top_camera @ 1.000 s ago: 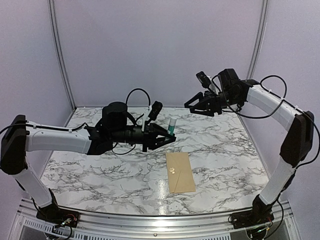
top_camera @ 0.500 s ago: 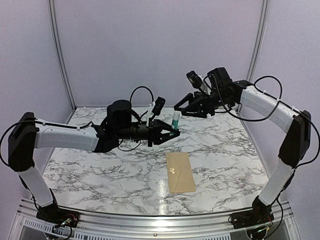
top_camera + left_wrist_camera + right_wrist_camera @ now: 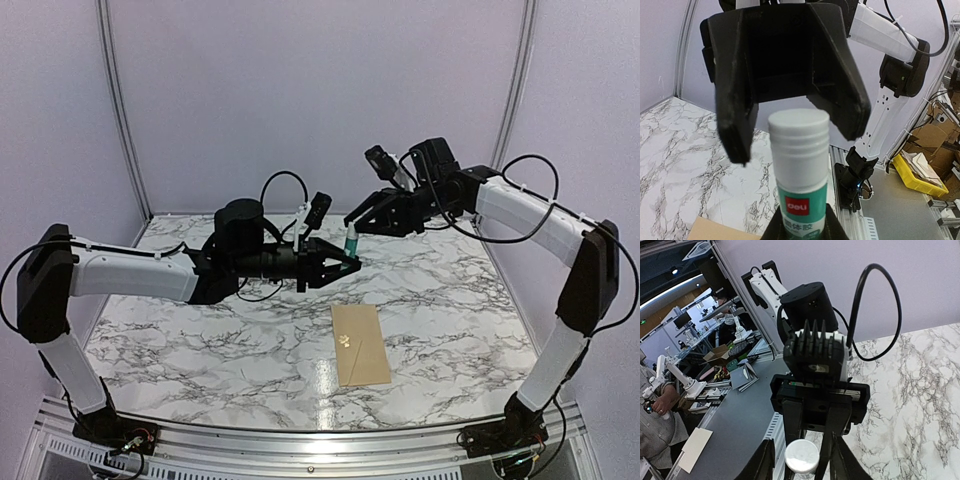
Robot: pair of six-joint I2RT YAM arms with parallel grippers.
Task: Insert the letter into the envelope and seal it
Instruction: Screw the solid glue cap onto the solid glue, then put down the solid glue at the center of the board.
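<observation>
My left claw (image 3: 348, 262) pinched the glue stick (image 3: 350, 246) by its body and held it upright in the air above the tabletop (image 3: 180, 340). My right claw (image 3: 351, 224) stood with its jaws on either side of the cap (image 3: 799, 125), gapped and not gripping it. The envelope (image 3: 361, 343) lay flat on the tabletop, below the claws and well apart from them. The letter showed in no view, so I could not tell whether it was inside.

I judged this to be the sealing step, with the glue about to be uncapped. Next the right jaws would need to close squarely on the cap and draw it off while the left gripped firmly.

The left wrist view showed the gaps beside the cap, which the top view did not. Only the top view showed the whole envelope.
</observation>
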